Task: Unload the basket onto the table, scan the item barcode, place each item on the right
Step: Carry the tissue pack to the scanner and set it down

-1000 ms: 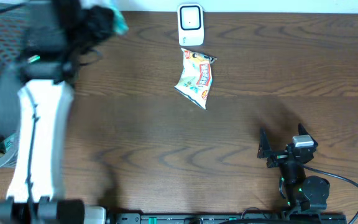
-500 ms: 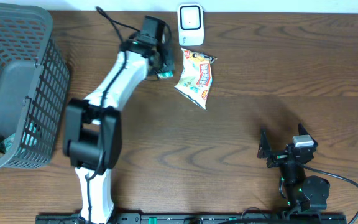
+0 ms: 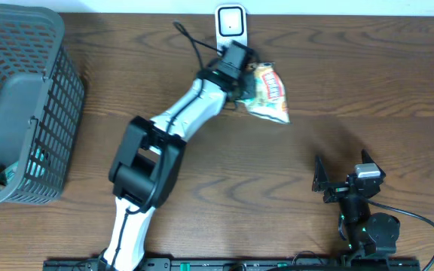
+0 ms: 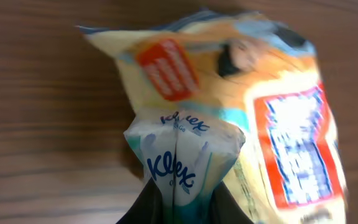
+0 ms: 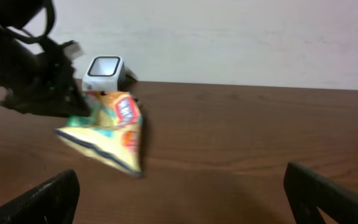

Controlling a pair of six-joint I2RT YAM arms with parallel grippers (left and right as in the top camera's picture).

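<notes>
Left gripper (image 3: 239, 66) clenched tissue pack (image 4: 182, 155) near scanner (image 3: 230, 28), upper centre, against snack bag (image 3: 270, 94); right gripper (image 3: 343, 172) gaped; scan seemingly pending.

Readable on the small tissue pack (image 4: 182, 158), left wrist view: blue brand lettering "Kle…ex", printed twice, each time broken in the middle by the fold of the wrapper. On the yellow snack bag (image 4: 291, 124): red and orange label patches with white print, too blurred to read. On the white scanner (image 3: 230, 28): no legible marking.
</notes>
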